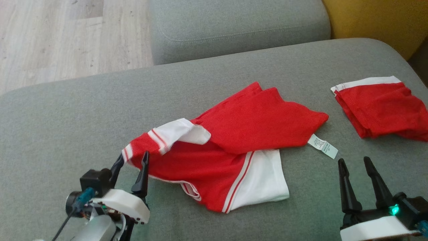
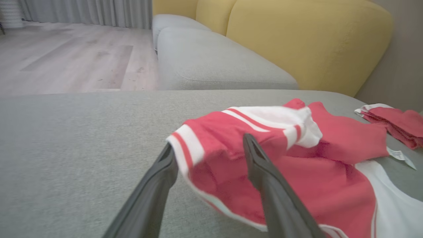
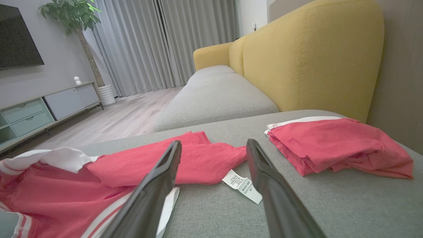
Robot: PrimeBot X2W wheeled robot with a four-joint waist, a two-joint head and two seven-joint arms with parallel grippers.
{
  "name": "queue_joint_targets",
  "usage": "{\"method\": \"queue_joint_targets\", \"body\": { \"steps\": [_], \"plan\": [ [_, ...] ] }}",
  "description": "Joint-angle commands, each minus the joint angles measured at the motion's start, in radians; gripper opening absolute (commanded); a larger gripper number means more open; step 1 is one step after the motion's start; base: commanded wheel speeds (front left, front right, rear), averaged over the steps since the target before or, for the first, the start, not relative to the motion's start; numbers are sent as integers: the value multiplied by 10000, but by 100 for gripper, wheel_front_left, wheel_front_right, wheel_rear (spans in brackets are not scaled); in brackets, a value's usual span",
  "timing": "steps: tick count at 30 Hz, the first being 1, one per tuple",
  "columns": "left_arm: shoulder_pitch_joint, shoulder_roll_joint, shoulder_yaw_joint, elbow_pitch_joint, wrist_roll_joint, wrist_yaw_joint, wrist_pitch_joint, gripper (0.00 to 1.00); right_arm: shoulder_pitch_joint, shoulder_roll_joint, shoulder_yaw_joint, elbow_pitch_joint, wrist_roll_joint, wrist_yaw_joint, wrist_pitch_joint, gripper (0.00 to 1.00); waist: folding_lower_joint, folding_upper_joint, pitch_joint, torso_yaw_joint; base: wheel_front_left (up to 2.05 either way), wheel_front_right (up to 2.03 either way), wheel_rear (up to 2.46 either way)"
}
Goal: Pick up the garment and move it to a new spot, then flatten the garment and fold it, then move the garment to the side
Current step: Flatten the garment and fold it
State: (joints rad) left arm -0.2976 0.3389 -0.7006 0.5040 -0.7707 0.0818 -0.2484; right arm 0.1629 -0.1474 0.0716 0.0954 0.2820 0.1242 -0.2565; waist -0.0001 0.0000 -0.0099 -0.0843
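Observation:
A red garment [image 1: 240,134] with white panels and stripes lies crumpled in the middle of the grey sofa seat [image 1: 67,127]; in the left wrist view the garment [image 2: 297,172] fills the lower right. Its white care label [image 1: 322,146] sticks out on the right. My left gripper [image 1: 133,156] is open at the garment's striped left corner, and that corner lies between the spread fingers [image 2: 209,142]. Just right of the label, my right gripper [image 1: 354,161] stands open over bare seat fabric; seen from its wrist, the right gripper [image 3: 214,142] points at the label [image 3: 243,185].
A second red garment [image 1: 381,107] with a white band lies folded at the seat's right edge. Another grey seat cushion [image 1: 234,26] is behind, with yellow backrests [image 3: 314,59] to the right. Wood floor [image 1: 67,40] lies beyond the seat's far left edge.

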Motion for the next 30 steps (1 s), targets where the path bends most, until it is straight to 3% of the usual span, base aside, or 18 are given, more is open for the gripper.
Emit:
{"method": "queue_joint_targets", "body": {
  "steps": [1, 8, 14, 20, 25, 30],
  "plan": [
    [-331, 277, 562, -374, 211, 219, -126, 100, -151, -178, 216, -322, 28, 65, -53, 100, 1, 0, -28, 30, 0, 0, 0],
    [-177, 766, 446, -1452, 1749, 1578, -66, 100, -95, -209, 218, -313, 34, 65, -53, 100, 1, 0, -63, 76, 0, 0, 0],
    [-739, 1087, -461, -2689, 3100, 2351, 1094, 100, -96, -209, 228, -331, 33, 65, -53, 100, 1, 0, 175, 118, 0, 0, 0],
    [-1785, 333, -2195, -3019, 4662, 2275, 2610, 100, -297, -206, 283, -321, 68, 65, -53, 100, 1, 0, 578, 178, 0, 0, 0],
    [-2589, -593, -3131, -1850, 5381, 1985, 3203, 100, -608, -264, 429, -282, 114, 65, -53, 100, 1, 0, 837, 113, 0, 0, 0],
    [-3195, -933, -3615, -401, 5892, 1844, 3643, 100, -821, -321, 521, -251, 152, 65, -53, 100, 1, 0, 1017, -43, 0, 0, 0]
  ]
}}
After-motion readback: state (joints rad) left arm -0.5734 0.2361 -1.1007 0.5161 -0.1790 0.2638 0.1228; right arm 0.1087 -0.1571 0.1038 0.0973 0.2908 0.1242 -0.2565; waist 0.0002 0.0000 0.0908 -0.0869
